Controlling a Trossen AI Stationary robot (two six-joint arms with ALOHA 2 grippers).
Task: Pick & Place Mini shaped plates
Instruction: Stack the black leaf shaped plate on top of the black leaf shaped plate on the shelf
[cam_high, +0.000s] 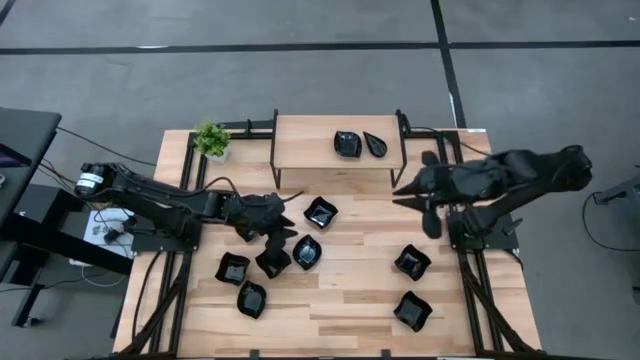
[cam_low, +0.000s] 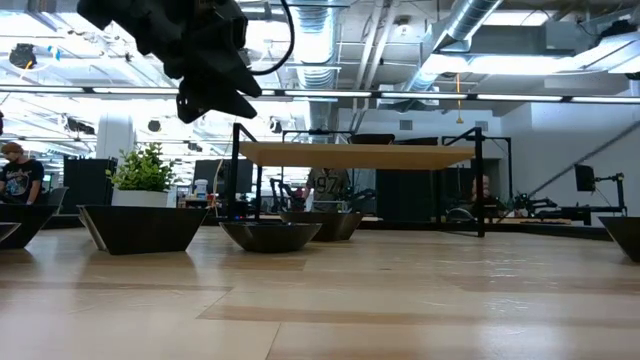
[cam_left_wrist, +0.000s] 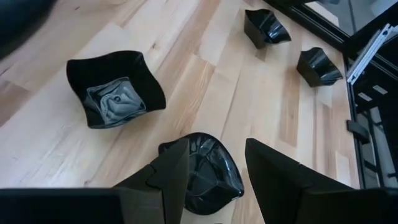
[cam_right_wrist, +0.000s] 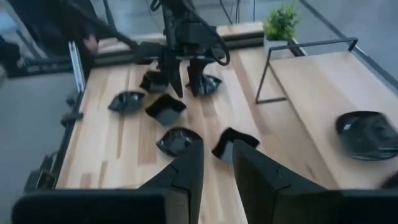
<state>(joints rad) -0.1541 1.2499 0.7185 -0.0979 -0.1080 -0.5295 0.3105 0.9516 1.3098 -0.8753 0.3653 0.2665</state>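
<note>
Two mini shaped plates are seen already set on the raised wooden shelf (cam_high: 305, 142) at the far side of the table (cam_high: 350, 300): a squarish plate (cam_high: 347, 144) and, just beside it on its right, a teardrop plate (cam_high: 375, 144). Eight more black dishes are left on the tabletop: six clustered left of centre, among them a wavy-rimmed dish (cam_high: 320, 212) and a rounded dish (cam_high: 307, 251), and two well apart on the right, one nearer (cam_high: 412, 311) than the other (cam_high: 412, 263).

The left gripper (cam_high: 285, 228) is held low over the cluster with its fingers partly open and nothing between them; in its wrist view the rounded dish (cam_left_wrist: 202, 171) is framed just beyond its fingertips, so the next pick is judged to be about to begin. The right gripper (cam_high: 412, 190) is poised beside the shelf's right end, its fingers narrowly parted and empty.

A small potted plant (cam_high: 211, 139) is left untouched at the far left corner. The task is judged under a quarter done.
</note>
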